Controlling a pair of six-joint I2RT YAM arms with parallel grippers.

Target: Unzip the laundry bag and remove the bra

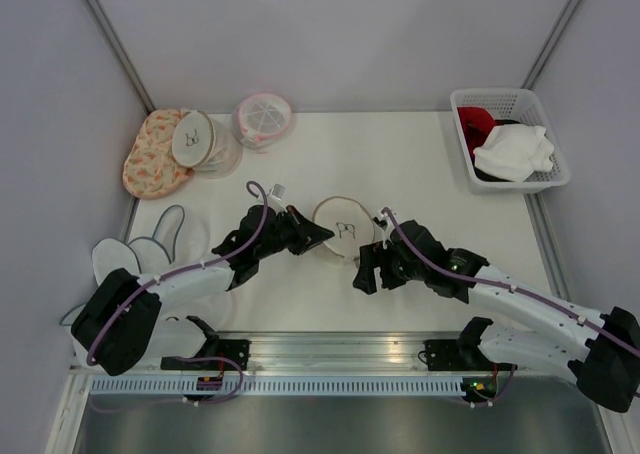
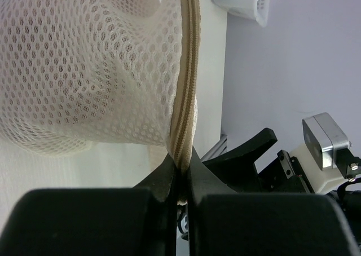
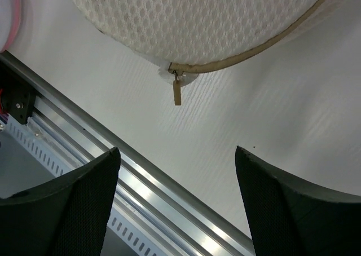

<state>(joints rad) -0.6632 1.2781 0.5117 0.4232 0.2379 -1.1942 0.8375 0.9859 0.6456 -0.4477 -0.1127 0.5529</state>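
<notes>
The laundry bag [image 1: 343, 228] is a round cream mesh case with a tan zipper rim and a small black bra drawing, lying mid-table. My left gripper [image 1: 312, 237] is shut on its left rim. In the left wrist view the fingers [image 2: 181, 171] pinch the tan zipper rim [image 2: 186, 87] below the mesh [image 2: 84, 70]. My right gripper [image 1: 368, 267] is open and empty just in front of the bag. In the right wrist view [image 3: 176, 150] the zipper pull [image 3: 177, 91] hangs from the bag's edge [image 3: 197, 19], ahead of the spread fingers. The bra is not in view.
An orange floral bag [image 1: 152, 154] with another round mesh case [image 1: 193, 137] on it, and a pink-trimmed domed bag [image 1: 263, 119], lie at the back left. A white basket [image 1: 508, 139] at the back right holds white and red garments. White pads [image 1: 140, 249] lie left. A metal rail [image 1: 330, 349] runs along the near edge.
</notes>
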